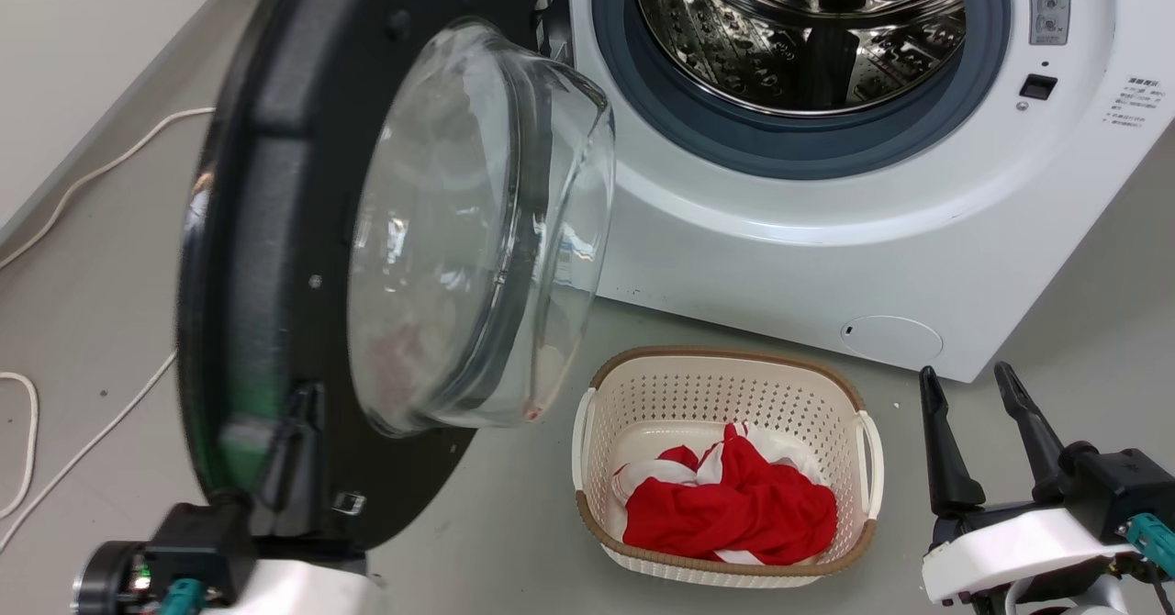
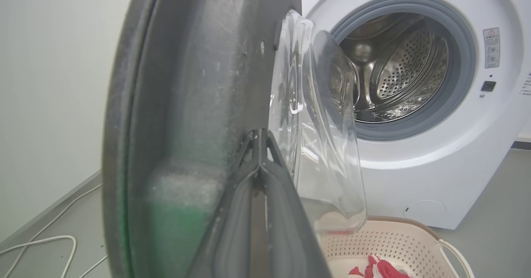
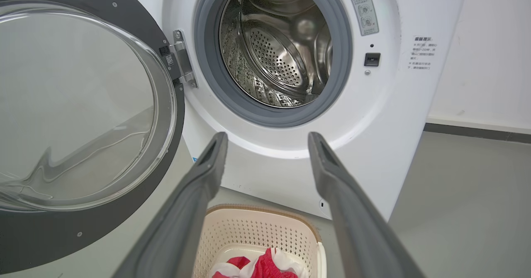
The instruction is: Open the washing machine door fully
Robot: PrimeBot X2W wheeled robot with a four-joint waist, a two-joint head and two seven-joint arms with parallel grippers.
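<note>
the washing machine door [image 1: 275, 184] is black, the basket [image 1: 698, 395] cream and perforated, the cloth [image 1: 734, 509] red and white.

One washing machine [image 1: 826, 257], one washing machine door [image 1: 266, 184], one steel drum [image 1: 734, 55]. One perforated basket [image 1: 725, 355], one red-and-white cloth [image 1: 734, 505]. Two pincers: one left pincer [image 2: 259, 136], one right pincer [image 1: 967, 372].

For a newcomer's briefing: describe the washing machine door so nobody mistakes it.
Find the white washing machine; a metal hinge left of its steel drum carries the washing machine door, swung outward. It is the big black disc with a bulging clear glass bowl, unlike the grey rubber ring or small white flap.
</note>
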